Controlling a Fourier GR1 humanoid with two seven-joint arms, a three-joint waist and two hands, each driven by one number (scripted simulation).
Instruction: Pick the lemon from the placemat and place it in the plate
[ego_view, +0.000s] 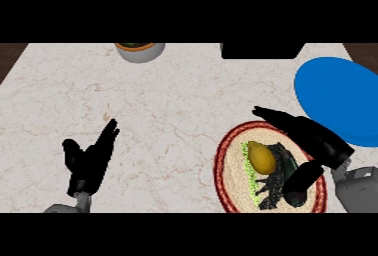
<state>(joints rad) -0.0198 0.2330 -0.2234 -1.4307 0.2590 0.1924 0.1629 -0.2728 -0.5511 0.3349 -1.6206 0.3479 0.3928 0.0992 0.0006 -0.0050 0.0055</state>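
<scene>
A yellow lemon (260, 156) lies on a round woven placemat (230, 170) with a dark red rim, at the lower right of the counter. My right hand (314, 140) hovers over the placemat just right of the lemon, fingers stretched out toward the upper left and thumb low beside the fruit, not closed on it. A printed pattern darkens the mat by the lemon. A blue plate (336, 97) sits at the right edge, behind the hand. At the lower left my left hand (88, 162) rests open with fingers up.
A grey bowl (139, 51) with orange and dark contents stands at the back centre. A black object (262, 50) sits at the back right. Dark wood shows past the marble counter's far corners.
</scene>
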